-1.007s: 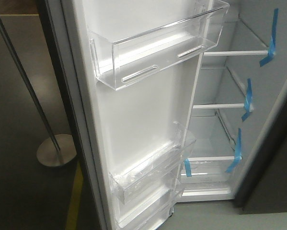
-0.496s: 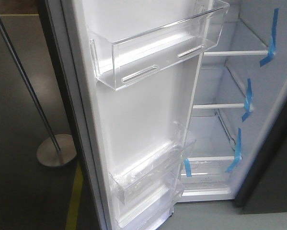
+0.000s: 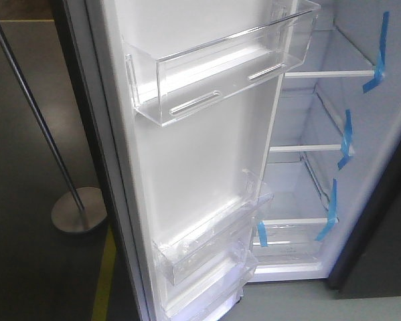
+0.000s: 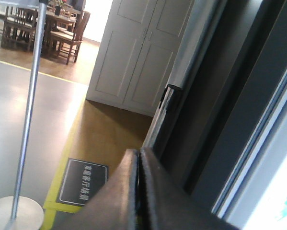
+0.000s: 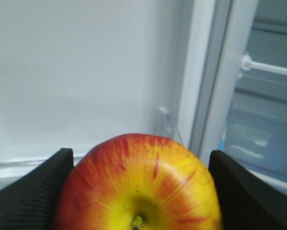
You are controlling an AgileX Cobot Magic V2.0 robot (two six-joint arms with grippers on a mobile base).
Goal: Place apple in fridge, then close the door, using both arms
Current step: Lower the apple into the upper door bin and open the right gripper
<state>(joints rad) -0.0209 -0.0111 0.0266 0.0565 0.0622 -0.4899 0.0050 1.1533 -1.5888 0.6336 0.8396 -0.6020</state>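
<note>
Seeing any brand or writing from your end?

Only one piece: a dark floor sign point(image 4: 82, 188) in my left wrist view, with white Chinese characters too blurred for me to read. Otherwise the fridge point(image 3: 387, 134) gives me just blue tape strips point(image 3: 347, 137) at the shelf ends.

And the apple?

The apple point(image 5: 138, 187) is pinched between the black ribbed fingers point(image 5: 33, 191) of my right gripper point(image 5: 141, 160), stem dimple toward the camera. It has red skin with yellow streaks and a yellow patch round the dimple. I'm holding it in front of the white inner face of the open door point(image 3: 200, 154), with the fridge shelves off to the right.

Left gripper?

My left gripper point(image 4: 139, 165) has its fingers pressed together, only a thin seam between them, and a dark grey panel point(image 4: 239, 110) close on its right.
</note>
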